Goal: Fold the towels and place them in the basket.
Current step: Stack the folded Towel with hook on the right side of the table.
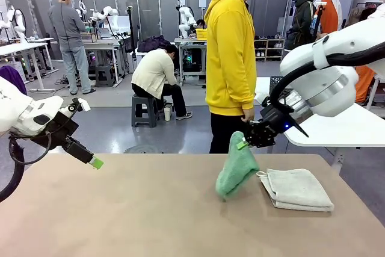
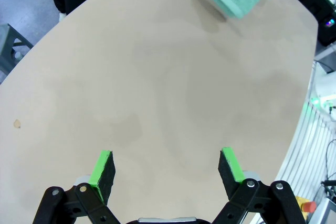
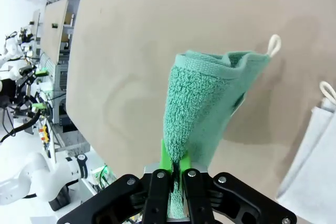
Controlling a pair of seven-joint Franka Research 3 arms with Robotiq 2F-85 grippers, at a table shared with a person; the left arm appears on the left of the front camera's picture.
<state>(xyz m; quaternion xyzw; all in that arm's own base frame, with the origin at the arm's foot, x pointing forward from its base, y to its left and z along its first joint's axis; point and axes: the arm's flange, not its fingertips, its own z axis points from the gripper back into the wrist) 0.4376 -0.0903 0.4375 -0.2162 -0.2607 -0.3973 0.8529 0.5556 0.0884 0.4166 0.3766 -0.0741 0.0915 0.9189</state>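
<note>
- Your table (image 1: 132, 209) has two towels toward its right side, with a person in a yellow hoodie (image 1: 230, 52) standing at the far edge.
- The grey-white towel (image 1: 297, 189) is lying folded near the right edge.
- The green towel (image 1: 236, 168) is hanging just beside it, its lower end clear of the tabletop.
- Your right hand (image 1: 245, 142) is clenching the green towel's top edge.
- Your left hand (image 1: 95, 162) is hovering released over the table's left side.

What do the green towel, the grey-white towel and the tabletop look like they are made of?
Green towel: terry cloth, looped nubbly pile, limp drape.
Grey-white towel: probably similar soft cloth; folded with soft edges, weave too small to tell.
Tabletop: smooth matte tan surface, perhaps laminate, faintly blotchy.
</note>
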